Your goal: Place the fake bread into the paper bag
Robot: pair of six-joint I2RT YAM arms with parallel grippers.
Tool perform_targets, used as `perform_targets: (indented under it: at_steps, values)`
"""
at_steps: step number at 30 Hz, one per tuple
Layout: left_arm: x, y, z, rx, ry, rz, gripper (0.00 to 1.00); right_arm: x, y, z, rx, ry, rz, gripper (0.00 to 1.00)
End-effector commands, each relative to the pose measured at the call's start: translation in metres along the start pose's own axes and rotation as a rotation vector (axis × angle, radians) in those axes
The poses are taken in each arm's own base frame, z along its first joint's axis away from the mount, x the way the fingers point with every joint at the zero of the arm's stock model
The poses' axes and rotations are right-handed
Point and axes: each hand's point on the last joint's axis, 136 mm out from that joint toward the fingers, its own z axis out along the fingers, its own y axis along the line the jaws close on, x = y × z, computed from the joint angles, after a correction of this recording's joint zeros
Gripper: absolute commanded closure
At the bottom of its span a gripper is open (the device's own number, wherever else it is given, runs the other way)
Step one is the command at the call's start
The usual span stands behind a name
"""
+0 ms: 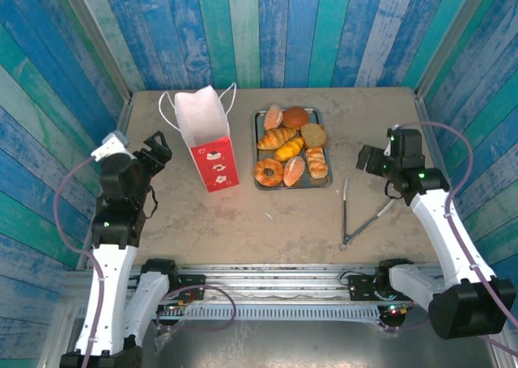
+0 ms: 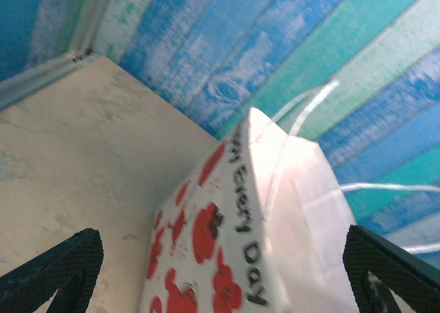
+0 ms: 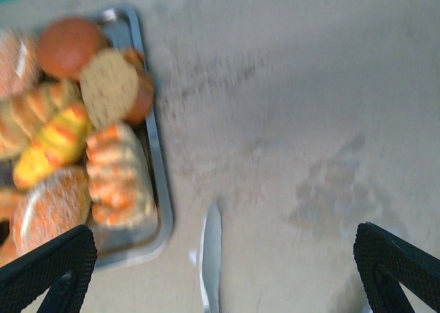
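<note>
Eight pieces of fake bread (image 1: 290, 145) are seen lying together on a grey metal tray (image 1: 324, 113), which rests toward the back of the table (image 1: 283, 222). None of the bread has been put into the paper bag (image 1: 209, 141). The bag is stood upright just to the left of the tray, apart from it, with its mouth open and its cord handles raised.

A pair of tongs (image 1: 356, 218) is laid flat to the right of the tray, nearer the front edge.

The left gripper (image 1: 162, 151) is held well to the left of the tray, beyond the bag, and is pointed toward the bag. Its jaws are spread wide and nothing is held. From the left wrist, the bag (image 2: 275, 210) is framed between the parted fingers of the left gripper (image 2: 223, 272).

The right gripper (image 1: 368, 159) is held to the right of the tray, above the table, also spread wide and empty. From the right wrist, the right gripper (image 3: 223, 265) is seen above the tray's right rim (image 3: 161, 189), the bread (image 3: 75, 134) and one tip of the tongs (image 3: 210, 251).
</note>
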Motion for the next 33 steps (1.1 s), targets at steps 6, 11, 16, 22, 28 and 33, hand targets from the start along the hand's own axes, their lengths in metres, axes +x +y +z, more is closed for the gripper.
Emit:
perform_targets:
  at_steps: [6, 11, 16, 22, 28, 33]
  values:
    - [0.031, -0.005, 0.005, -0.002, 0.177, 0.013, 0.06, 0.104, -0.035, -0.006, 0.164, 0.305, 0.111, 0.0]
    - [0.032, -0.003, 0.017, 0.02, 0.13, 0.009, 0.06, 0.141, -0.037, -0.009, 0.23, 0.351, 0.132, 0.0]
    - [0.036, -0.007, 0.03, 0.062, 0.123, 0.002, 0.06, 0.177, -0.03, -0.003, 0.233, 0.382, 0.19, 0.0]
    - [0.034, -0.008, 0.034, 0.058, 0.118, 0.037, 0.06, 0.194, -0.021, 0.014, 0.245, 0.391, 0.176, 0.0]
    - [0.033, -0.005, 0.032, 0.05, 0.096, 0.039, 0.06, 0.2, -0.012, 0.033, 0.259, 0.393, 0.137, 0.0]
    - [0.033, -0.002, 0.031, 0.042, 0.092, 0.035, 0.06, 0.201, -0.017, 0.043, 0.314, 0.379, 0.128, 0.0]
